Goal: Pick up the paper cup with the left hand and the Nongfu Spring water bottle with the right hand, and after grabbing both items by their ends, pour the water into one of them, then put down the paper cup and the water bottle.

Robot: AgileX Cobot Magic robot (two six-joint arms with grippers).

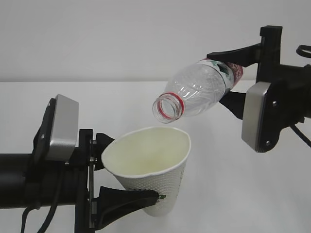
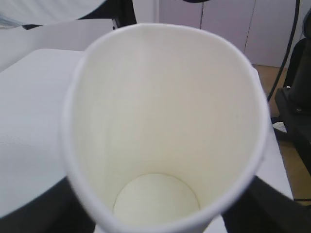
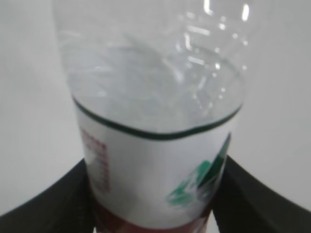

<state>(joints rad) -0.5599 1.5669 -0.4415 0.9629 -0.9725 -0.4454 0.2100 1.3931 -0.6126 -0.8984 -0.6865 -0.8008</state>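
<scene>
Gripped low on its wall by the left hand [image 1: 127, 182], the paper cup [image 1: 150, 167] tilts beneath the Nongfu Spring water bottle [image 1: 201, 88], clamped near its base by the right hand [image 1: 228, 77]; no water seemingly visible; mouth hangs near the rim, risking spillage

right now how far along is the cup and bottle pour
Done: both are lifted, the left gripper holding the paper cup, the right gripper holding the bottle. In hand: the bottle is tipped, its mouth above the cup's rim; no stream is visible, and the cup looks dry inside. Left: setting both down.
</scene>
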